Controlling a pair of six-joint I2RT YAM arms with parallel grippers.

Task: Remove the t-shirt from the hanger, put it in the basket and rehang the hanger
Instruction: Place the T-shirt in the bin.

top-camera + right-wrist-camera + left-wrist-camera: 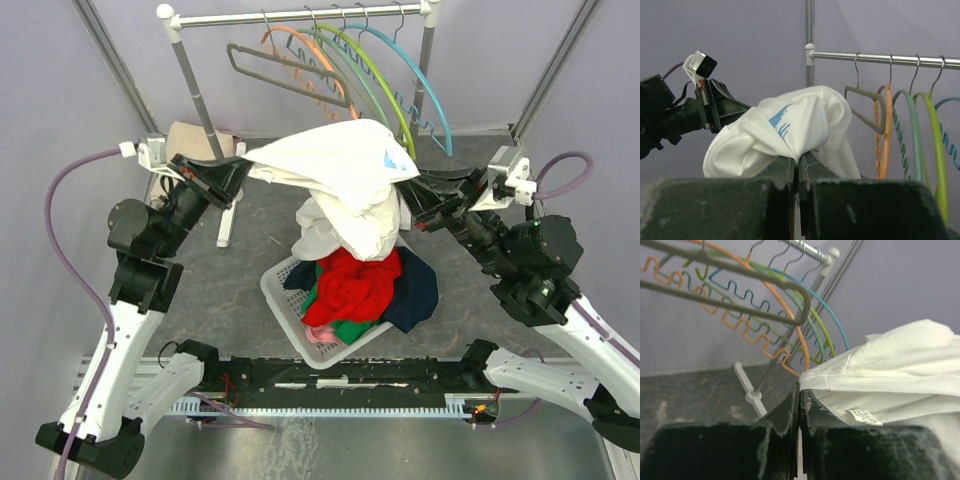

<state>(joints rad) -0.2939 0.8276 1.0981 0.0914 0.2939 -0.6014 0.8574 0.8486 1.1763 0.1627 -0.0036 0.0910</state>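
A white t-shirt (340, 165) with a small blue print hangs bunched in the air over a basket, stretched between both grippers. My left gripper (243, 160) is shut on its left hem corner; in the left wrist view the jaws (799, 391) pinch the white edge (880, 370). My right gripper (412, 185) is shut on a fold at the shirt's right side, and the right wrist view shows the cloth (790, 130) nipped at the fingertips (798, 161). No hanger shows inside the t-shirt; its folds hide the inside.
Behind the shirt a clothes rail (300, 15) carries several bare hangers: grey (285, 75), orange, green and blue (425, 90). Below sits a white basket (277, 290) with red (350, 285), green and navy clothes. The rail's post and foot (225, 215) stand near the left arm.
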